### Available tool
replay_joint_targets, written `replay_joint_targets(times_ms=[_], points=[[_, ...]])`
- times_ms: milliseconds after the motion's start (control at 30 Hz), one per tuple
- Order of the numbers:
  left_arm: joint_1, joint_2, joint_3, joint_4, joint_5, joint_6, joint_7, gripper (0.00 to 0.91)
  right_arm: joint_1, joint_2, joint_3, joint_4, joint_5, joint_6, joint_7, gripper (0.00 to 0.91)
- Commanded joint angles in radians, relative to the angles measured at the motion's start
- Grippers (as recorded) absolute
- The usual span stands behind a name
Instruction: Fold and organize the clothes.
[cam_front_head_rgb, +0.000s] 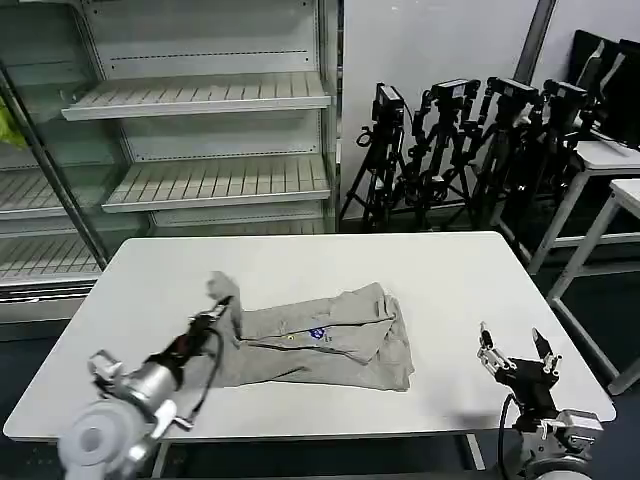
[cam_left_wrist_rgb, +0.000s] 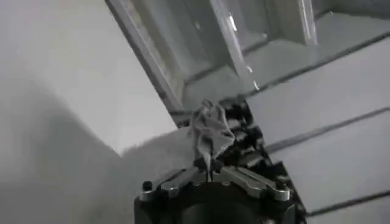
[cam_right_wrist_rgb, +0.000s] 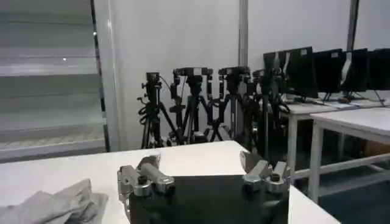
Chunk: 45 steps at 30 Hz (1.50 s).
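While the light grey shirt (cam_front_head_rgb: 320, 340) is lying rumpled across the middle of the white counter (cam_front_head_rgb: 450, 270), the left claw (cam_front_head_rgb: 218, 310) is pinching its raised left end, fingers clamped on a tuft of cloth. Well apart, the right claw (cam_front_head_rgb: 517, 350) is hovering at the counter's near right edge, fingers spread.

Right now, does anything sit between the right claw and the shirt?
Nothing visible. The right claw hovers open at the table's near right edge, only bare tabletop between it and the shirt, which the left claw grips.
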Motion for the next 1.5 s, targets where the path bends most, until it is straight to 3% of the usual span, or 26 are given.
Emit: replay_joint_targets(times_ms=[33, 167, 767, 800, 833, 1167, 1367, 1500], points=[[-0.116, -0.231, 0.356, 0.091, 0.156, -0.030, -0.015, 0.020, -0.028, 0.006, 0.006, 0.009, -0.003, 0.004, -0.001, 0.907], [-0.157, -0.301, 0.415, 0.175, 0.228, -0.044, -0.031, 0.020, -0.039, 0.003, 0.020, 0.009, 0.004, 0.009, -0.001, 0.907], [-0.270, -0.309, 0.502, 0.415, 0.332, -0.125, -0.024, 0.020, -0.023, 0.010, 0.007, -0.002, 0.000, 0.005, 0.006, 0.907], [-0.276, -0.308, 0.498, 0.422, 0.332, -0.126, -0.022, 0.544, -0.023, 0.013, 0.006, -0.001, -0.001, 0.003, 0.006, 0.907], [-0.279, -0.308, 0.496, 0.423, 0.332, -0.126, -0.020, 0.887, -0.024, 0.015, 0.005, 0.000, -0.003, 0.003, 0.006, 0.907], [-0.240, -0.294, 0.481, 0.264, 0.324, -0.132, 0.034, 0.907, -0.031, 0.025, 0.003, 0.012, -0.016, -0.001, 0.006, 0.907], [-0.173, -0.229, 0.440, 0.090, 0.417, -0.169, 0.033, 0.907, -0.030, 0.031, -0.001, 0.024, -0.024, -0.005, 0.006, 0.907], [-0.120, -0.117, 0.341, 0.004, 0.477, -0.121, 0.031, 0.907, -0.029, 0.031, -0.002, 0.024, -0.021, -0.006, 0.006, 0.907]])
